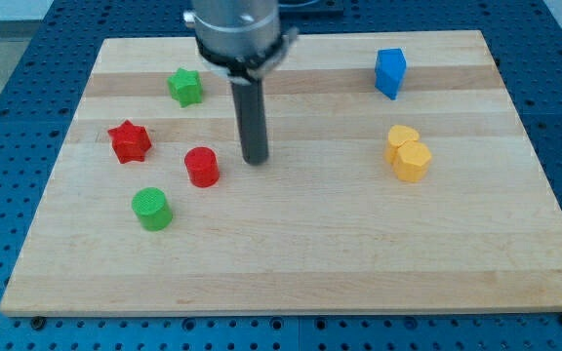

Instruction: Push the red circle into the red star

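Nearest the view's bottom, the green cylinder (151, 209) is seen on the wooden board (291, 263), apart from the rest. Just above it the red circle (202, 167) is found, with my tip (256, 160) set down near its right side, a small gap between them. No pincer is fitted, so no opening or closing can be told. The red star (130, 141) lies to the circle's left and slightly higher, the 2 well apart. Farther up sits the green star (185, 86), and on the right 2 yellow blocks (407, 152) and the blue block (390, 72). The approach is judged complete; a push leftward and slightly downward through the circle is called for next.
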You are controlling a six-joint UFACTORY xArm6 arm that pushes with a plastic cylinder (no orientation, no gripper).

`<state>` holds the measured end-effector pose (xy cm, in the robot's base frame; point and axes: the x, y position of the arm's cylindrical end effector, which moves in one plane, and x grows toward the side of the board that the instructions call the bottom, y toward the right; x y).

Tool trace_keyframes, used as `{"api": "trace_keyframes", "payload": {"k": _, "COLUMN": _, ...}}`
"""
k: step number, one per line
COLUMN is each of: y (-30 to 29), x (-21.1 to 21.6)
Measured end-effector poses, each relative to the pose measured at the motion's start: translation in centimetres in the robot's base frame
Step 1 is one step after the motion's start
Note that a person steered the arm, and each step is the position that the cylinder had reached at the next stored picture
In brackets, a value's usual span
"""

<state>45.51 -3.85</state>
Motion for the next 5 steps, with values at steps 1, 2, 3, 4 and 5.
{"api": "trace_keyframes", "payload": {"k": 1, "y": -0.3, "x": 2.5}}
{"api": "trace_keyframes", "payload": {"k": 2, "y": -6.3, "x": 2.5}}
{"api": "trace_keyframes", "payload": {"k": 3, "y": -7.9, "x": 2.5}}
{"api": "trace_keyframes", "payload": {"k": 4, "y": -7.9, "x": 2.5}}
{"api": "trace_keyframes", "payload": {"k": 5, "y": -7.9, "x": 0.8}}
